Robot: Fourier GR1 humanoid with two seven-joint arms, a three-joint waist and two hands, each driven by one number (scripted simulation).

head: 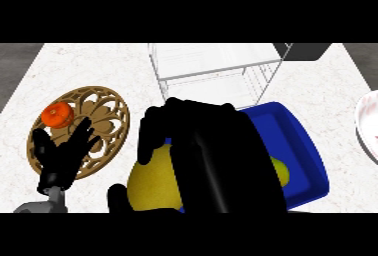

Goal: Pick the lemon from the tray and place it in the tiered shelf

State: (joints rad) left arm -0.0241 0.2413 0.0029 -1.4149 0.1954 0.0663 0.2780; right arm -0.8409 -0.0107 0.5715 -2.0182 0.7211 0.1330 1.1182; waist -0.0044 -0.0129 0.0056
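Right hand: the black right hand is seen large in the lower centre, its fingers curled over a yellow, rough-skinned lemon.
Lemon: it is held at the hand's left side, in front of the left edge of the deep blue rectangular tray.
Tray edges: only the upper and right rims are shown; the rest is hidden by the hand.
Shelf: the white wire tiered shelf is set just above the tray, at upper centre.
Left hand: it is shown at lower left, fingers spread and upward, overlapping the lower edge of a round carved wooden plate on which an orange fruit lies.
Open room: bare white speckled counter is seen at upper left and between the tray and a white plate cut off by the right edge.
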